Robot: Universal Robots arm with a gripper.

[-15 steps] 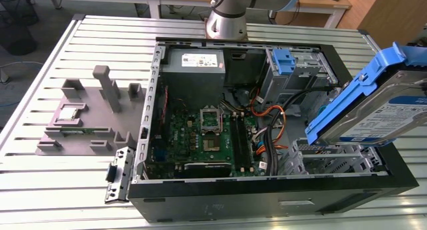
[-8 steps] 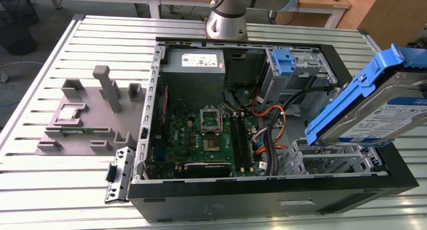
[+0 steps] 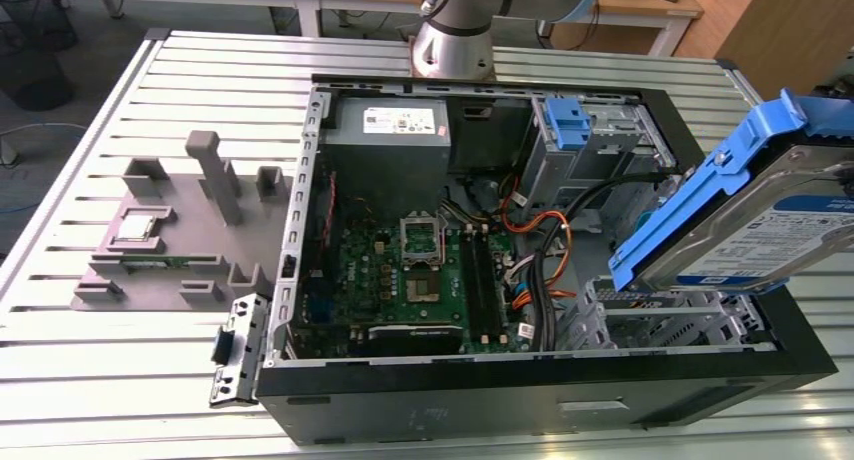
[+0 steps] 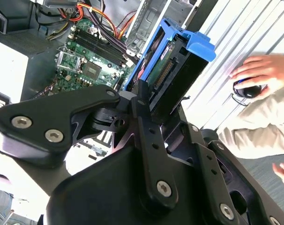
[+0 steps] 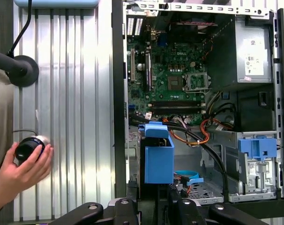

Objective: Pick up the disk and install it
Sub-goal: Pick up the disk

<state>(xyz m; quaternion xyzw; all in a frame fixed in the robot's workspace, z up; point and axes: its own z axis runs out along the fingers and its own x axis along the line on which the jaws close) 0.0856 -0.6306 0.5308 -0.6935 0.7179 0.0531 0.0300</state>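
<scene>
The gripper (image 4: 160,104) is clamped on one end of the disk (image 3: 781,235), so the pick-up looks done and the installing not yet. The disk is silver, with a white-and-blue label and a blue carrier. It hangs tilted above the open computer case (image 3: 534,405), near its drive cage (image 3: 667,325). Seating it likely calls for squaring carrier to bay.

surface: slatted metal table (image 3: 134,380) | on it: open computer case (image 3: 534,405), grey fixture (image 3: 167,245)
</scene>
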